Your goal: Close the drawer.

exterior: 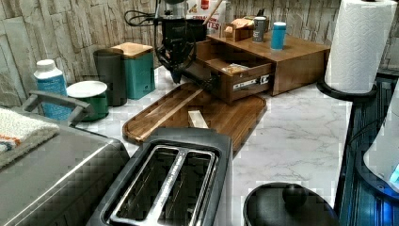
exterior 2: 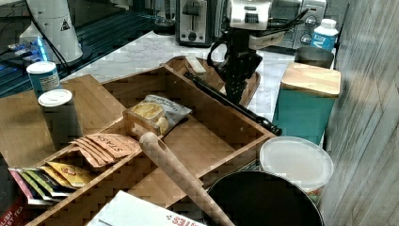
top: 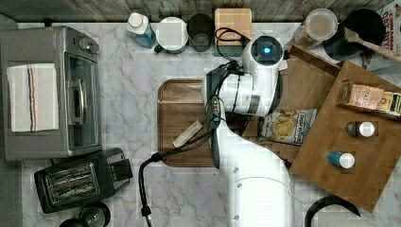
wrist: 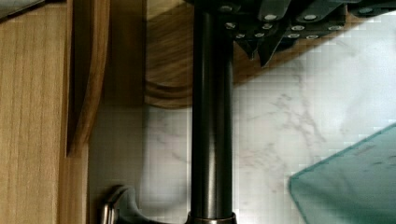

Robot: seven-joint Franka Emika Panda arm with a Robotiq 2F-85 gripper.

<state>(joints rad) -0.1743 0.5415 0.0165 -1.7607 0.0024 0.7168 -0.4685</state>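
while the drawer [exterior 2: 207, 136] stands open, the tool [exterior 2: 235, 92] is at its handle [exterior 2: 230, 106], grip state unclear.

The white arm [top: 250, 156] reaches over the cutting board [top: 182, 123] beside the open drawer [top: 309, 87].

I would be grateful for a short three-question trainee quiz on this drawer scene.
1. True or false: the drawer is pulled out.
2. What lies inside it? A) snack bag B) bottle C) towel
3. In the left view, the gripper hangs beside the drawer's dark ____.

Key: 1 true; 2 A, the snack bag; 3 handle.
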